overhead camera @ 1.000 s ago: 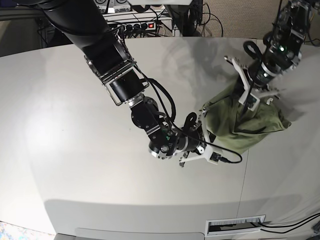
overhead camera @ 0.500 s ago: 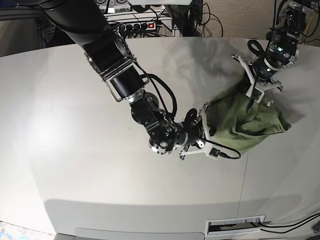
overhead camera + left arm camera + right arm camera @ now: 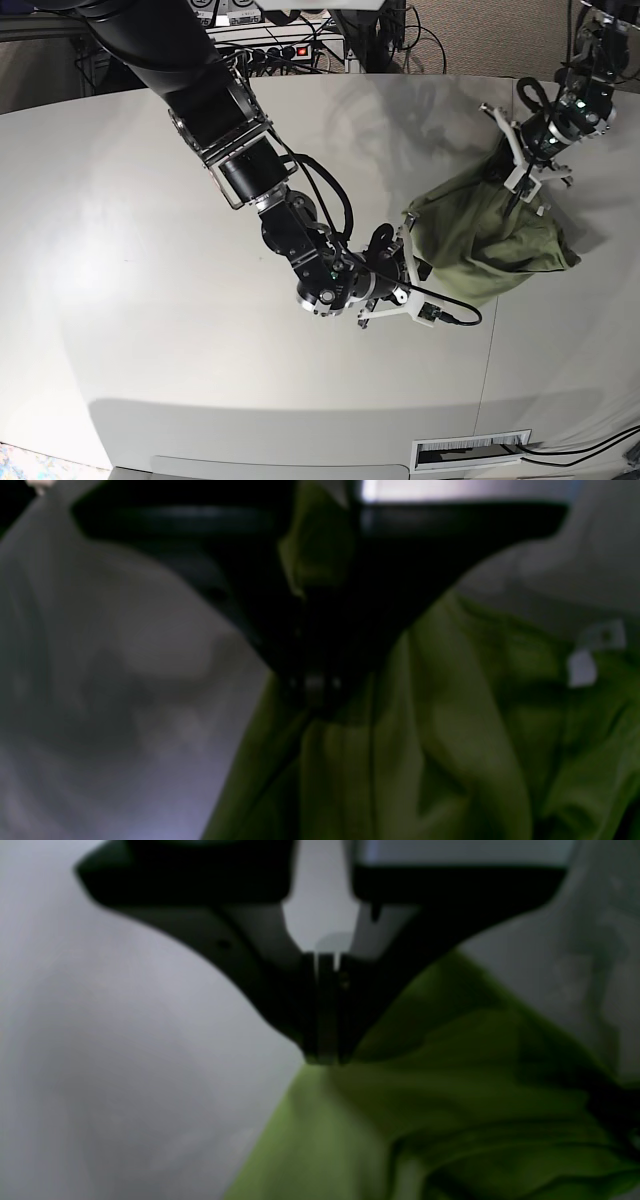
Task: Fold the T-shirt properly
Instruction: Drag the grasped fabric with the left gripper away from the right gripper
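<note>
The olive-green T-shirt lies bunched on the right part of the grey table. My left gripper is shut on the cloth's far upper edge and holds it lifted. In the left wrist view the black fingers pinch green fabric at my left gripper, with a small white tag to the right. My right gripper is shut on the near left corner of the T-shirt. In the right wrist view my right gripper meets the cloth at its tip.
A power strip and tangled cables sit beyond the table's far edge. A slotted vent lies at the front edge. A black cable loops along the right arm to its gripper.
My left gripper has moved right and away with the shirt's edge, pulling the cloth out wider. The right gripper has stayed near the same spot with its corner.
</note>
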